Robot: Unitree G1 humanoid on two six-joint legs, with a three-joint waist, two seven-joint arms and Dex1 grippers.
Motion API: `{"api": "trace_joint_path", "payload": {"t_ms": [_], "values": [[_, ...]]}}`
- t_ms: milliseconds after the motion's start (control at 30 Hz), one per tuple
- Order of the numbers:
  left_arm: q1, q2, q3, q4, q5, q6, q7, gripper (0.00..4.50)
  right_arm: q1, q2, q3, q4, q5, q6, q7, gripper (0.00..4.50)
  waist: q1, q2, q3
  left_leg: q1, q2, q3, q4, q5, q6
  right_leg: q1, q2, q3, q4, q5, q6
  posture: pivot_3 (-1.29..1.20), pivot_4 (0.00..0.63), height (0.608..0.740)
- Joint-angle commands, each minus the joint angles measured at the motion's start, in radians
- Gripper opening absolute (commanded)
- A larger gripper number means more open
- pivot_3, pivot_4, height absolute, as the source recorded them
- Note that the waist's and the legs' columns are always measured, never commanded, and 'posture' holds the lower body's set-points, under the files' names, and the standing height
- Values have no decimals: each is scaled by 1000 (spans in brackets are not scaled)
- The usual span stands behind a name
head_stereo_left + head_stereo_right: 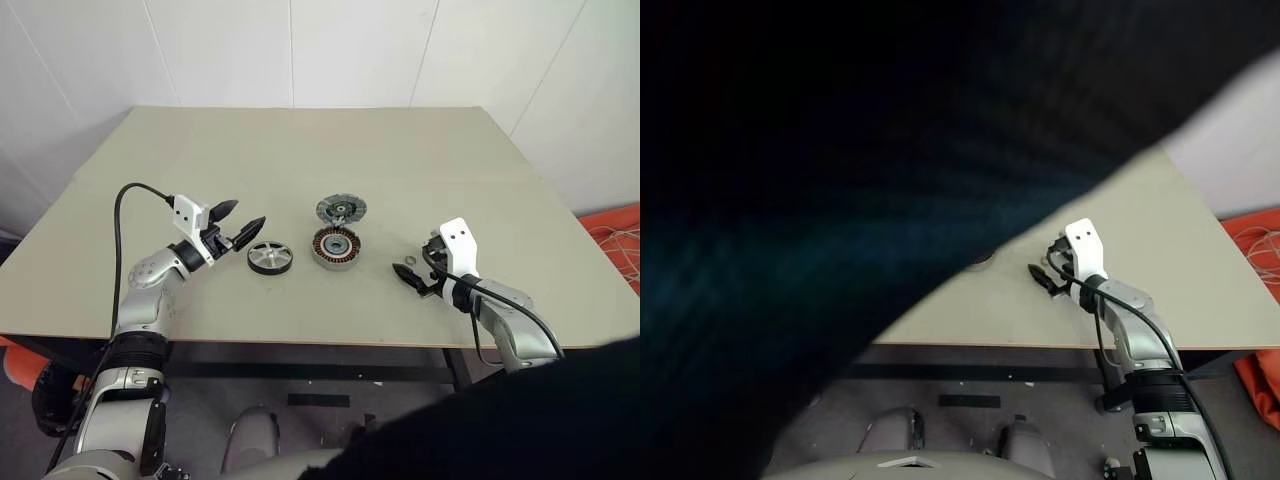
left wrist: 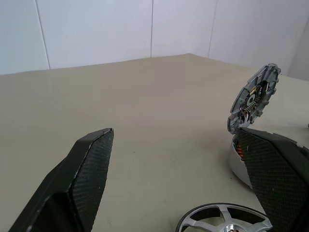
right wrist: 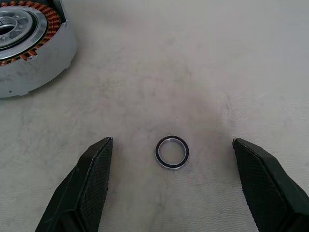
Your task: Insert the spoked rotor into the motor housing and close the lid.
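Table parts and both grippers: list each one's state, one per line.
Spoked rotor: flat on the table, not inserted.
Motor housing: open, windings showing.
Lid: tilted up behind the housing.
Small ring: loose, flat.
Left gripper: open, empty.
Right gripper: open around the ring.

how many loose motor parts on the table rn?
4: spoked rotor by the left gripper, motor housing centre, lid behind it, small ring before the right gripper.
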Motion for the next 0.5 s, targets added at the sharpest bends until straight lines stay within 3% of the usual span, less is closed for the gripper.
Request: {"api": "trace_joint_path", "payload": {"t_ms": [33,467,500], "values": [[-14,8,6,-36,-2,-11,1,4309,-23,-7,-5,-29,-2,-11,-5,4483,0,0,0,0,0,0,0,0,0,0,0,0,0,0,0,0,0,740],[-21,7,5,-32,-2,-10,0,4309,-37,-6,-14,-8,-9,-25,-15,4483,0,0,0,0,0,0,0,0,0,0,0,0,0,0,0,0,0,740],[-21,8,5,-32,-1,-10,0,4309,-36,-3,-17,-6,-8,-23,-20,4307,0,0,0,0,0,0,0,0,0,0,0,0,0,0,0,0,0,740]]}}
